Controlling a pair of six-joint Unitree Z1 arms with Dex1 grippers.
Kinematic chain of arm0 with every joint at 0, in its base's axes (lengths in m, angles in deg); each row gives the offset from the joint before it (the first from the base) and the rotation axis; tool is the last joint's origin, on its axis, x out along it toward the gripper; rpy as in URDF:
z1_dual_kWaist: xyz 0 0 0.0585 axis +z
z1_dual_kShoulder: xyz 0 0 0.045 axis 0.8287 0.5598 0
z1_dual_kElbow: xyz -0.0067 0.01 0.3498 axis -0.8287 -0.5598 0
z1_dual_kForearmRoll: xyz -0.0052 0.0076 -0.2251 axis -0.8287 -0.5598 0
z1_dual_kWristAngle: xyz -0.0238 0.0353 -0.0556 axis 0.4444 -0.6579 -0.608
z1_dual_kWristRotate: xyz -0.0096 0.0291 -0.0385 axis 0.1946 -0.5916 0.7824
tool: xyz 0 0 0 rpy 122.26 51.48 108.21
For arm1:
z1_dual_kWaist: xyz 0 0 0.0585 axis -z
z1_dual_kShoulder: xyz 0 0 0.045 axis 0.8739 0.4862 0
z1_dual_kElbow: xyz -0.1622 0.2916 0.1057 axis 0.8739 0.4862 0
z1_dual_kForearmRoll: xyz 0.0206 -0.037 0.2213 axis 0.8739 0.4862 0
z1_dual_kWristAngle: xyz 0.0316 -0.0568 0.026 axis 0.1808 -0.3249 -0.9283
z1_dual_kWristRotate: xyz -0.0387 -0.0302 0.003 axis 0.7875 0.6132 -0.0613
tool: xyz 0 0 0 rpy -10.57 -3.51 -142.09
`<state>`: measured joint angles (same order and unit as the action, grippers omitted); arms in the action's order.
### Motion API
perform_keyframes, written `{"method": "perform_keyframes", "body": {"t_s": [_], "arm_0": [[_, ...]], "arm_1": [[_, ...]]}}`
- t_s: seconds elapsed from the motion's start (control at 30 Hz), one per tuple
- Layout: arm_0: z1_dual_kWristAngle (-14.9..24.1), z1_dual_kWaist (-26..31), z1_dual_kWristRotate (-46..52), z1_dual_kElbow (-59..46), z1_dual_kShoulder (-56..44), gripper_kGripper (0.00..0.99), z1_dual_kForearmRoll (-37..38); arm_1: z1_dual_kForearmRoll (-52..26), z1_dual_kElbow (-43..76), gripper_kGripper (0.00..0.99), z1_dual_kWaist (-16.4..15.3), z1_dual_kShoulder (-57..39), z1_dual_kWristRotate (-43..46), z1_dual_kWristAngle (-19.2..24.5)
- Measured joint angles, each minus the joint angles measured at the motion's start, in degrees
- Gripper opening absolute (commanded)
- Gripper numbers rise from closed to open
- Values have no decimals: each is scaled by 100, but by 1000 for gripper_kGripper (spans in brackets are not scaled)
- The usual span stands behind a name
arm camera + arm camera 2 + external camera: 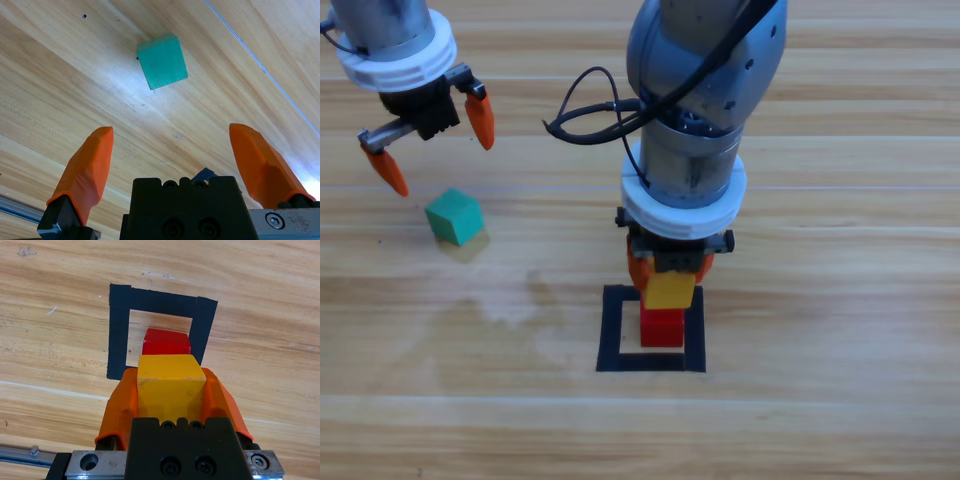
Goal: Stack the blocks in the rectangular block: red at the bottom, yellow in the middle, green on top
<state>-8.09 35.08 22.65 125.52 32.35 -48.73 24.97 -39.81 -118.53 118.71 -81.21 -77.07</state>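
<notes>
From above, my right gripper point(669, 272) is clamped on the yellow cube point(669, 289), held over the red cube point(662, 327), which sits inside the black tape square point(610, 330) on the pale, grained wooden table point(840, 300). My left gripper point(432, 140) hangs at the upper left, jaws apart, near the teal-green cube point(454, 216).

My left wrist shows the green cube point(162, 61), matte and sharp-edged, alone on glossy wood beyond my spread orange jaws.

My right wrist shows the yellow cube point(171, 385), slightly scuffed, squeezed between both jaws, the red cube point(166, 342) beyond it inside the tape outline point(118, 330).
</notes>
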Motion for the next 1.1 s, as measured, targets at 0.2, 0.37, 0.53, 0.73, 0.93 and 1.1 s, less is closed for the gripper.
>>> {"method": "perform_keyframes", "body": {"t_s": [0.2, 0.37, 0.53, 0.73, 0.93, 1.1], "arm_0": [[-11, 0, 0, 0, 0, 988, 0], [-31, 0, -1, 0, 18, 988, 0], [-67, 0, -2, 0, 102, 988, 0], [-85, 0, -2, 0, 166, 988, 0], [-90, 1, -27, 1, 174, 986, 0], [-96, 1, -27, 1, 209, 986, 0]], "arm_1": [[0, -30, 176, -23, 5, 0, 0], [0, -33, 178, -30, 35, 0, 7], [0, -47, 178, -30, 61, -1, 16], [0, -124, 178, -30, 205, -1, 18], [3, -160, 178, -48, 272, -1, 26], [3, -160, 295, -56, 272, -1, 26]]}}
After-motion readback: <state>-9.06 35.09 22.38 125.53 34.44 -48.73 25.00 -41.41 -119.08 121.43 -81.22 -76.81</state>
